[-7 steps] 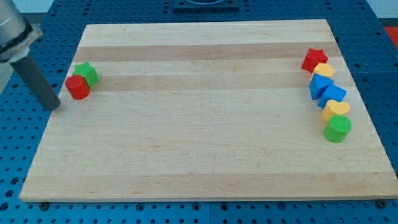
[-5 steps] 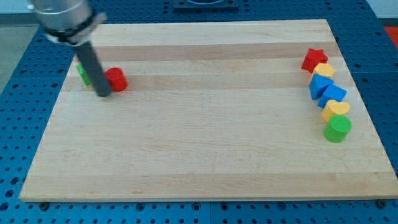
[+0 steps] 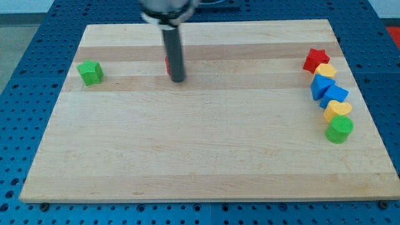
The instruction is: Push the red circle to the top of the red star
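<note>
My tip [image 3: 177,79] rests on the wooden board [image 3: 206,156], left of centre in its upper part. The red circle [image 3: 167,64] is almost wholly hidden behind the rod; only a red sliver shows at the rod's left edge. The red star [image 3: 315,60] lies near the board's right edge, at the top of a column of blocks, far to the right of my tip.
Below the red star run a yellow block [image 3: 325,70], two blue blocks [image 3: 322,85] [image 3: 336,95], a yellow heart-like block [image 3: 339,109] and a green cylinder [image 3: 339,129]. A green star-like block [image 3: 90,72] sits near the board's left edge.
My tip swept from the board's left edge rightward, pushing the red circle away from the green block to left of centre. The green block stayed near the left edge.
</note>
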